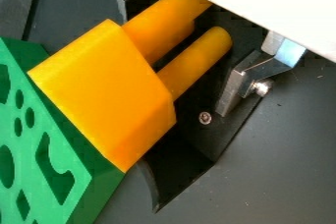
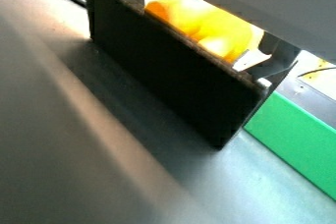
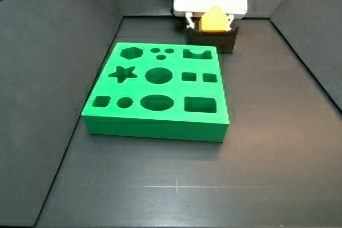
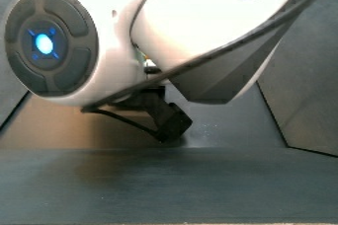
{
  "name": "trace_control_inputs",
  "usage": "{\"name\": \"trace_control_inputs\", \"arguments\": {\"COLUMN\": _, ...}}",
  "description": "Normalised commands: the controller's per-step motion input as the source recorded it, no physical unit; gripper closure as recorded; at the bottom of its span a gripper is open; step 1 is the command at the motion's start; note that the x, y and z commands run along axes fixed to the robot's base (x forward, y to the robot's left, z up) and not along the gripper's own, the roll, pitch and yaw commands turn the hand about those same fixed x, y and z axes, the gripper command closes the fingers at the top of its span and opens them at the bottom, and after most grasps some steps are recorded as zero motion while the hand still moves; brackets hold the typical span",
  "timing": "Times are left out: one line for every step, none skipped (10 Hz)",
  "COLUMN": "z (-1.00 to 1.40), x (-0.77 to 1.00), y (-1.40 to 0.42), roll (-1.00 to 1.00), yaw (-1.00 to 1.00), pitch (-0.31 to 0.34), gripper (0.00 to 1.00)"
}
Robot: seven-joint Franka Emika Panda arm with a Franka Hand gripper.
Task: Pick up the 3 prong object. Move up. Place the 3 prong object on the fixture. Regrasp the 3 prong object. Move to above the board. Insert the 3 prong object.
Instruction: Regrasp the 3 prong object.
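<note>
The orange-yellow 3 prong object (image 1: 105, 90) rests on the dark fixture (image 1: 197, 154), its block end beside the green board (image 1: 33, 144) and its prongs pointing back between my open fingers. A silver finger (image 1: 247, 83) stands beside the prongs; the pads do not press them. In a side view my gripper (image 3: 213, 14) sits low over the object (image 3: 214, 22) on the fixture (image 3: 214, 42), behind the board (image 3: 158, 90). The fixture's back plate (image 2: 171, 81) hides most of the object (image 2: 197, 27) in a wrist view.
The dark walls of the enclosure (image 3: 80, 32) stand round the grey floor (image 3: 174, 182). In a side view the robot arm (image 4: 145, 32) fills most of the picture. A corner of the board (image 2: 296, 140) shows beside the fixture.
</note>
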Motion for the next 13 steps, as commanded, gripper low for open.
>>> {"name": "trace_control_inputs", "arguments": {"z": 1.0, "x": 0.0, "y": 0.0, "roll": -0.04, "yaw": -0.01, "pitch": -0.028, "gripper": 0.0}}
{"name": "trace_control_inputs", "arguments": {"z": 1.0, "x": -0.02, "y": 0.0, "roll": -0.02, "yaw": 0.01, "pitch": -0.032, "gripper": 0.0}}
{"name": "trace_control_inputs", "arguments": {"z": 1.0, "x": -0.03, "y": 0.0, "roll": -0.01, "yaw": 0.02, "pitch": -0.04, "gripper": 0.0}}
{"name": "trace_control_inputs", "arguments": {"z": 1.0, "x": -0.05, "y": -0.01, "roll": 0.0, "yaw": 0.03, "pitch": -0.047, "gripper": 0.0}}
{"name": "trace_control_inputs", "arguments": {"z": 0.92, "x": -0.06, "y": 0.0, "roll": 0.0, "yaw": 0.04, "pitch": -0.047, "gripper": 0.0}}
{"name": "trace_control_inputs", "arguments": {"z": 0.67, "x": -0.05, "y": 0.0, "roll": 0.0, "yaw": 0.05, "pitch": -0.044, "gripper": 0.0}}
{"name": "trace_control_inputs", "arguments": {"z": 0.49, "x": -0.05, "y": 0.0, "roll": -0.01, "yaw": 0.05, "pitch": -0.04, "gripper": 0.0}}
{"name": "trace_control_inputs", "arguments": {"z": 0.23, "x": -0.04, "y": 0.0, "roll": -0.02, "yaw": 0.06, "pitch": -0.033, "gripper": 0.0}}
{"name": "trace_control_inputs", "arguments": {"z": 1.0, "x": -0.11, "y": -0.89, "roll": 1.0, "yaw": 0.03, "pitch": 0.03, "gripper": 0.0}}
{"name": "trace_control_inputs", "arguments": {"z": 1.0, "x": -0.11, "y": -0.95, "roll": 1.0, "yaw": 0.03, "pitch": 0.03, "gripper": 0.0}}
{"name": "trace_control_inputs", "arguments": {"z": 1.0, "x": -0.14, "y": -0.97, "roll": 1.0, "yaw": 0.03, "pitch": 0.02, "gripper": 0.0}}
{"name": "trace_control_inputs", "arguments": {"z": 1.0, "x": -0.15, "y": -1.0, "roll": 1.0, "yaw": 0.03, "pitch": 0.014, "gripper": 0.0}}
{"name": "trace_control_inputs", "arguments": {"z": 0.88, "x": -0.13, "y": -0.91, "roll": 1.0, "yaw": 0.03, "pitch": 0.011, "gripper": 0.0}}
